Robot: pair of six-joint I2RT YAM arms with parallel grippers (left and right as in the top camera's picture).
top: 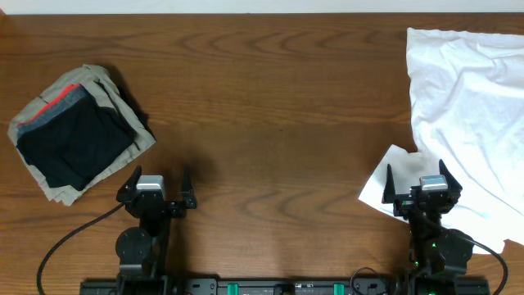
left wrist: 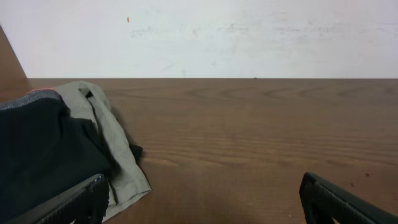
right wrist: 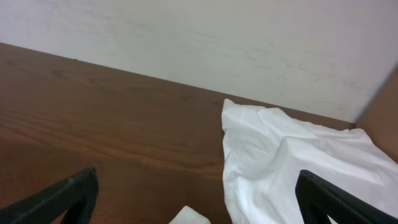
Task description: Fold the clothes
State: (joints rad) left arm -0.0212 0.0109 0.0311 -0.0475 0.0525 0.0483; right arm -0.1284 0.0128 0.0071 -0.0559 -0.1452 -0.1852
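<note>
Wrinkly white thin-fabric T-shirt sits far right — left gripper and right gripper both spread wide, empty (right one over its corner).

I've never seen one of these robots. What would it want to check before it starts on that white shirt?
1. Grippers free: ok. The left gripper and right gripper are open, holding nothing.
2. Shirt near a gripper: ok. A corner lies by the right gripper.
3. Shirt flat: not ok. Wrinkled, running off the overhead view's edge.
4. Pile out of the way: ok. Far left, apart from the shirt.
5. Which face is up: cannot tell.
</note>
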